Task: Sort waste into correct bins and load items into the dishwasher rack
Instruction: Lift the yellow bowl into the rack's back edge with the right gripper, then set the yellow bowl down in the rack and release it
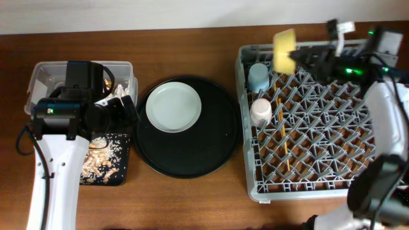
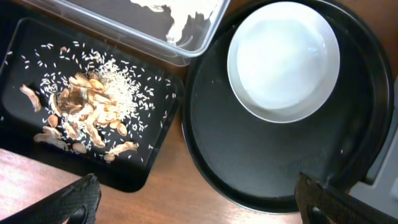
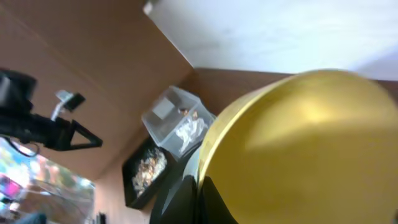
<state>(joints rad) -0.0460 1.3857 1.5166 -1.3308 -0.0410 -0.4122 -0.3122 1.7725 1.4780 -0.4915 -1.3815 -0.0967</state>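
My right gripper is shut on the rim of the yellow bowl. It holds the bowl on edge above the far left part of the grey dishwasher rack. The light-blue cup, pink cup and chopsticks are in the rack. My left gripper is open and empty over the table, between the shallow black tray of beige food scraps and the round tray. White tissue lies in the clear tub. The pale grey plate sits on the round tray.
The large round black tray lies between the bins and the rack. My left arm covers much of the clear tub and the black tray in the overhead view. Bare wooden table runs along the front edge.
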